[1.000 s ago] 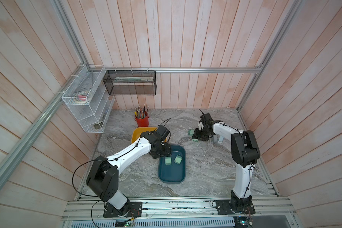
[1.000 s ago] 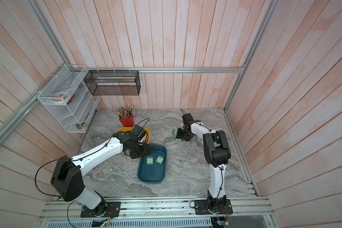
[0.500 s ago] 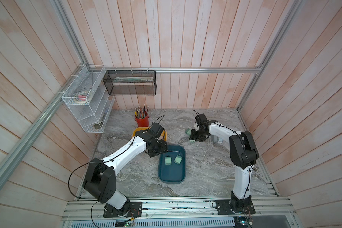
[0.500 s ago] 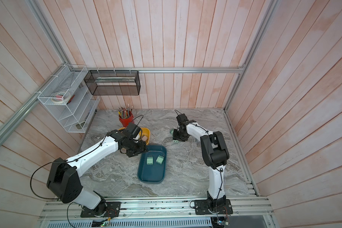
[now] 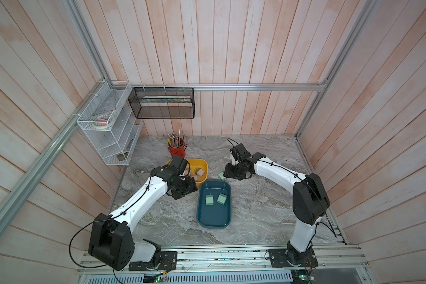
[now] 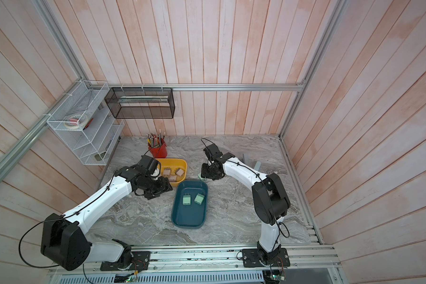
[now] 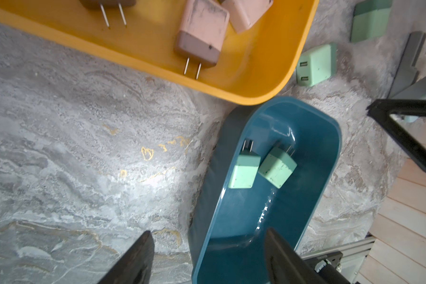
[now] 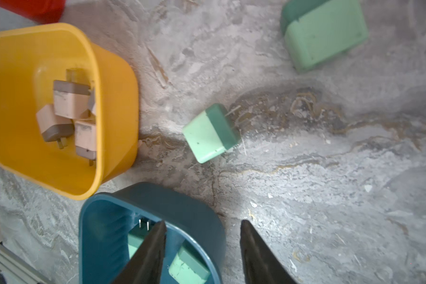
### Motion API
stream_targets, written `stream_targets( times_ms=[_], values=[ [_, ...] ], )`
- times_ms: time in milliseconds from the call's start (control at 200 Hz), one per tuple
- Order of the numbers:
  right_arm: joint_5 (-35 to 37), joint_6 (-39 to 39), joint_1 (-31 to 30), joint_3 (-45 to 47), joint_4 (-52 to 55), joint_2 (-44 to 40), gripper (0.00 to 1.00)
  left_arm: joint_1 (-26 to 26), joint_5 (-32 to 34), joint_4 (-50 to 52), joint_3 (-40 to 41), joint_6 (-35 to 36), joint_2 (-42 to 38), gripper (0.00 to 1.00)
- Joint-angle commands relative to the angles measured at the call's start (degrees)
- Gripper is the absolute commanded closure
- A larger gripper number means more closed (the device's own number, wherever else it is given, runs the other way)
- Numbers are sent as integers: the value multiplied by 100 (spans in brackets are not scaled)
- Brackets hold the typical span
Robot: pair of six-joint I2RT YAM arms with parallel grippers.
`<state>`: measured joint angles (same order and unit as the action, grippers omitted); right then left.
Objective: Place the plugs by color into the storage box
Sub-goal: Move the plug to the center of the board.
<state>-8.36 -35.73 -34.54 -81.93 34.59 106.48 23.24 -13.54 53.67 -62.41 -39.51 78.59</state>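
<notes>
Well along: pink plugs [image 8: 69, 103] in yellow bin [image 8: 113, 73], prob. all. 2 green plugs [image 5: 209, 200] in blue bin [image 5: 214, 221]. Still to go: near green plug [image 8: 210, 132] & far green plug [image 8: 325, 34], loose on worktop [image 8: 305, 172]. Both spread, empty: left hand [image 7: 208, 232], right hand [image 8: 202, 222].

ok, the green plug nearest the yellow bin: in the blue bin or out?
Out. The green plug lies on the table, outside the blue bin.

Two mint plugs [image 5: 209, 200] lie side by side in the blue bin [image 5: 214, 222] at centre frame in both top views, prongs toward the frame's top. Pink plugs [image 5: 200, 172] lie heaped in the yellow bin [image 5: 203, 162], upper left of it. A third mint plug [image 8: 210, 132] lies loose on its side near both bins, and a fourth mint plug [image 8: 325, 34] lies farther off.
</notes>
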Motion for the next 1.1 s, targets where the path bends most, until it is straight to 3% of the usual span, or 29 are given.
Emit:
stream_targets(
  times_ms=[0, 345, 840, 1095],
  values=[
    [94, -251, 45, 9, -41, 84, 42, -13, -83, 248, 97, 161, -312, 27],
    [-29, -453, 44, -1016, 186, 1189, 32, -13, 10, 491, 656, -64, -1000, 27],
    [277, -52, 156, -2701, 1089, 2630, 30, -11, 49, 531, 497, -66, -711, 27],
    [440, 151, 414, -2498, 1246, 2631, 30, -13, -17, 344, 428, -33, -448, 27]
  ],
)
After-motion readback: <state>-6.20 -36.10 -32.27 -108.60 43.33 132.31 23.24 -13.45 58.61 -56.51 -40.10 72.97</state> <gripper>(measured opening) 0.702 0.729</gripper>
